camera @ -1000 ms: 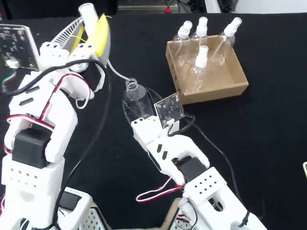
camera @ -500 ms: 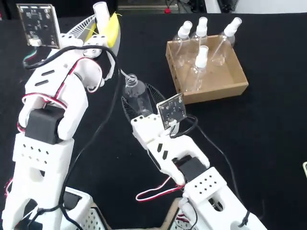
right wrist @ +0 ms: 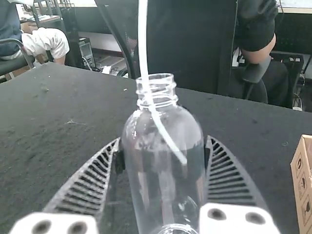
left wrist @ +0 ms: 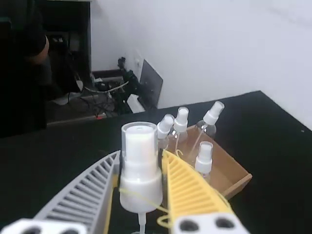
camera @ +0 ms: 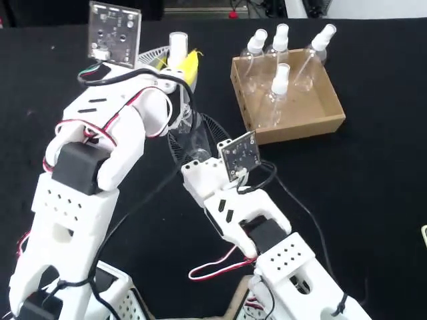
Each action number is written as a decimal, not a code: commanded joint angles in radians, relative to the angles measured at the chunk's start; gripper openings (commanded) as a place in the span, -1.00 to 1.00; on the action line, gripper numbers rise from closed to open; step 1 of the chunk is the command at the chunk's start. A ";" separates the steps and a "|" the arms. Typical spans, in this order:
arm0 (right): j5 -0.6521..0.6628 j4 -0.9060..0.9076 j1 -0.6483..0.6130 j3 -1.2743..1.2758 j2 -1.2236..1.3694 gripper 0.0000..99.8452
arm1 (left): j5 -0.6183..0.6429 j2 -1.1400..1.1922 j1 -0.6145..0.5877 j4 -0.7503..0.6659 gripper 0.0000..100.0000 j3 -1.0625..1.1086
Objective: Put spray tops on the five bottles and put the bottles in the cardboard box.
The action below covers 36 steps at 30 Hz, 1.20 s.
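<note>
My left fingers (left wrist: 190,190), clamping the spray top (camera: 177,45), have swung in from the desk's far-left corner over the bottle (right wrist: 163,161) that my right fingers (right wrist: 87,190) grip beside the cardboard box (camera: 300,130). Its tube (right wrist: 146,73) now enters the neck, so I judge capping can begin.

1. Black table (camera: 380,173) with a matte, slightly grainy top.
2. Plain white wall (left wrist: 209,44) beyond the table's far edge.
3. Dark opening (left wrist: 63,34) beside that wall; a person's arm and some equipment show inside.
4. Tangle of cables (left wrist: 105,90) on the floor at the foot of the wall, with a flat dark panel (left wrist: 152,83) leaning against the wall.
5. Office chair (right wrist: 261,78) past the table in the right wrist view.
</note>
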 commanded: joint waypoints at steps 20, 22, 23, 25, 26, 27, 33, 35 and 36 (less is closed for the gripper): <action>0.000 -0.025 0.115 0.002 -0.061 -0.66 | 0.114 -0.002 -0.176 0.440 -0.33 -0.312; 0.000 -0.018 0.173 0.007 -0.101 -0.66 | 0.114 -0.002 -0.245 0.516 -0.33 -0.358; 0.000 0.006 0.199 0.004 -0.125 -0.66 | 0.114 -0.002 -0.289 0.549 -0.33 -0.369; 0.000 0.080 0.256 -0.005 -0.191 -0.66 | 0.112 0.006 -0.381 0.618 -0.33 -0.346; 0.000 0.135 0.293 -0.012 -0.228 -0.66 | 0.112 0.008 -0.417 0.644 -0.33 -0.318; 0.000 0.201 0.339 -0.021 -0.271 -0.66 | 0.112 0.009 -0.440 0.664 -0.33 -0.280; 0.000 0.517 0.695 -0.053 -0.529 -0.66 | 0.112 0.000 -0.447 0.651 -0.33 -0.002; 0.015 0.565 0.839 -0.048 -0.591 -0.66 | 0.118 0.000 -0.447 0.592 -0.33 0.090; 0.038 0.583 0.907 -0.048 -0.613 -0.66 | 0.120 -0.002 -0.447 0.563 -0.33 0.133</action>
